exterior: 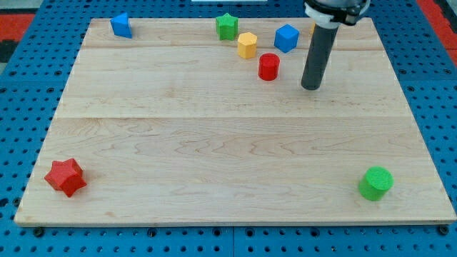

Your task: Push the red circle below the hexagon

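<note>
- No pincer on this arm: only a straight dark rod, so nothing to open, clench or grasp; holding nothing.
- My tip (310,86) resting on the wooden board (214,157), in the upper right part of the view, touching no block.
- Nearest to my tip: the red circle (268,66), a short red cylinder, near on the view's left and slightly higher, with a clear gap of bare wood between.
- Above the red circle and a little to the view's left: the yellow hexagon (247,45), close but apart from it.
- Just to the view's right of the hexagon, and above and right of the red circle: a blue cube (286,38), standing left of the rod, not touching it.
- A small strip of yellow-orange (312,29) showing at the left edge of the rod, near the view's top; mostly hidden, shape impossible to tell.
- Further left along the top edge: a green star (227,26), just beside the hexagon on its upper left.
- Far at the top left corner of the board: another blue block (121,25), shape not clear, well apart from all the others.
- At the bottom right corner: a green cylinder (375,183), alone.
- At the bottom left corner: a red star (66,177), alone, close to the board's edge.
- Around the board: a blue perforated table (21,107).
</note>
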`<control>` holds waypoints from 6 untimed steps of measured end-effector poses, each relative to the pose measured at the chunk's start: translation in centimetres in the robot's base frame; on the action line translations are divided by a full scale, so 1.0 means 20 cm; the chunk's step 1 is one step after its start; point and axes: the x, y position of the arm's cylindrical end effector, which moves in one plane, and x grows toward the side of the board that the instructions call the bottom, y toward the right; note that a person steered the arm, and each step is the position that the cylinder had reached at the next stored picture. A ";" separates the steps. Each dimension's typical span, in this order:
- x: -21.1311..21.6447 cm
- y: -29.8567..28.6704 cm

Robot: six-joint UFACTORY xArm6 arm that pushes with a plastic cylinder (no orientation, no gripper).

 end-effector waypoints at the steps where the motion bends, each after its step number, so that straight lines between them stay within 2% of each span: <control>1: -0.07 0.00; 2: -0.13 -0.01; 4: -0.13 -0.45; 5: -0.18 -0.34; 6: -0.36 -0.12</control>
